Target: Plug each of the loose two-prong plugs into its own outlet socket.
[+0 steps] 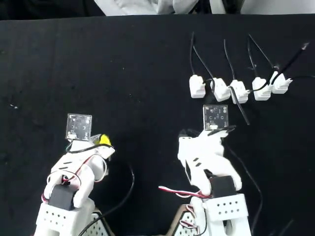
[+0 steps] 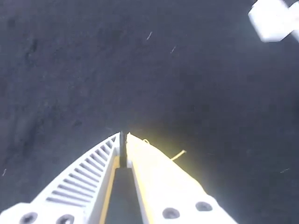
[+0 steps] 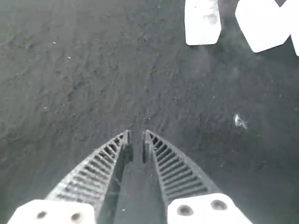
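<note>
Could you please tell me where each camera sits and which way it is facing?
High view: fixed above the table, looking down; both arms show, left arm and right arm, with white plugs beyond.
Left wrist view: on the left arm's wrist, looking along the left end effector down at the table.
Right wrist view: on the right arm's wrist, looking past the right end effector toward the plugs.
Shared: high and right wrist views both show the plugs.
</note>
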Robot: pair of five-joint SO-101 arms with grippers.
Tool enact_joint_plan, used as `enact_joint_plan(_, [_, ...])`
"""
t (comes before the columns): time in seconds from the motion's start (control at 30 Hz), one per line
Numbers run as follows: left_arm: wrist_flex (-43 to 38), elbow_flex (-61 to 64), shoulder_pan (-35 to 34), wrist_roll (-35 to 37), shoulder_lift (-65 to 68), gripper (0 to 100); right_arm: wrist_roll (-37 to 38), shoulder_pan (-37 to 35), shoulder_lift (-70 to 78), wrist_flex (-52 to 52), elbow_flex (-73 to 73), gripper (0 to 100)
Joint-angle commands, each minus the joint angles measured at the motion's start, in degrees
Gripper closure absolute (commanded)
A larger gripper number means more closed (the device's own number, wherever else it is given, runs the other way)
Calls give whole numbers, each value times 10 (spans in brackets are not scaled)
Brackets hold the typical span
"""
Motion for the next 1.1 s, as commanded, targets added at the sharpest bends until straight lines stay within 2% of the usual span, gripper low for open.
enact_joint_plan(0.0, [8,24,-70,-9,-8,970,-6,-2,-7,-75,36,953])
enact_joint_plan(0.13, [11,56,-140,-8,-7,970,-6,-3,-7,-127,78,953])
enact_joint_plan(0.3, [47,56,-189,-10,-8,970,-6,-4,-6,-117,78,953])
enact_joint_plan(0.5, [149,56,-192,-13,-8,970,-6,-4,-2,-88,78,953])
enact_joint_plan(0.77, [146,56,-195,-11,-7,970,-9,-3,-7,34,78,953])
enact_joint_plan(1.07, [146,56,-195,-12,-7,970,-7,-3,-25,40,78,954])
